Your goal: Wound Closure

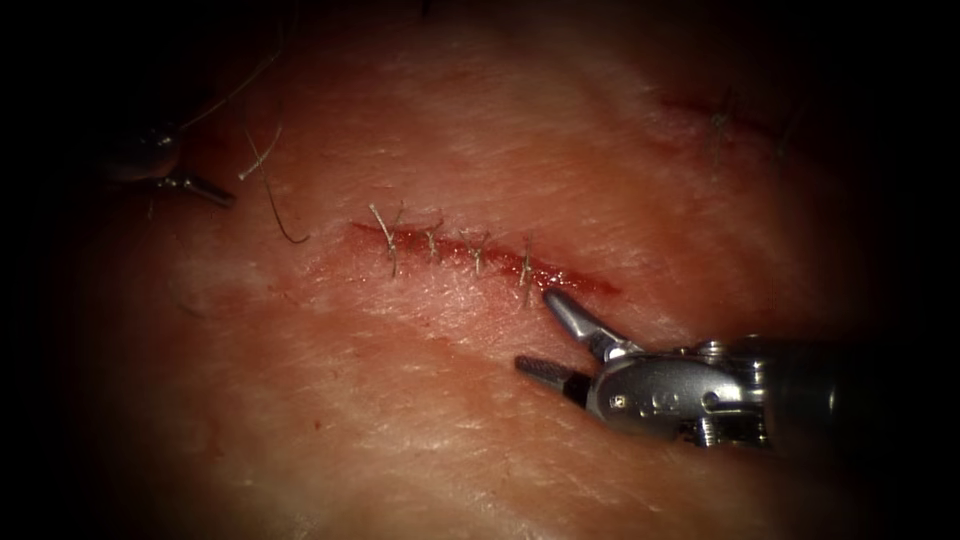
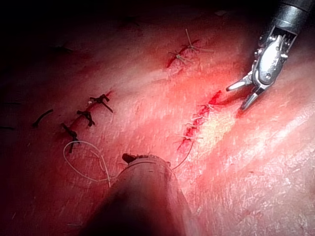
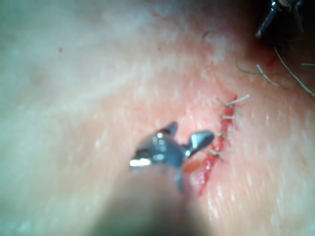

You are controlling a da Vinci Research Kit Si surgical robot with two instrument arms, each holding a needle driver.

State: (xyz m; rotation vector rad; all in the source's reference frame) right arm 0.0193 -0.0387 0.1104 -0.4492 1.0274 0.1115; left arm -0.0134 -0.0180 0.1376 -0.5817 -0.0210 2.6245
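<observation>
My right pincer [image 1: 540, 330] gapes empty beside the cut's [image 1: 480, 255] unstitched right end on the tissue [image 1: 420, 420]. My left pincer [image 1: 215, 191] sits well left, its state unclear, thread [image 1: 262, 170] nearby.

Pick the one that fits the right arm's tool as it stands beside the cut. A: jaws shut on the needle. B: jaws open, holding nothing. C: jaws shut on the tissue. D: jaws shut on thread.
B: the right tool has its jaws spread apart, empty, beside the cut in the tissue.
</observation>
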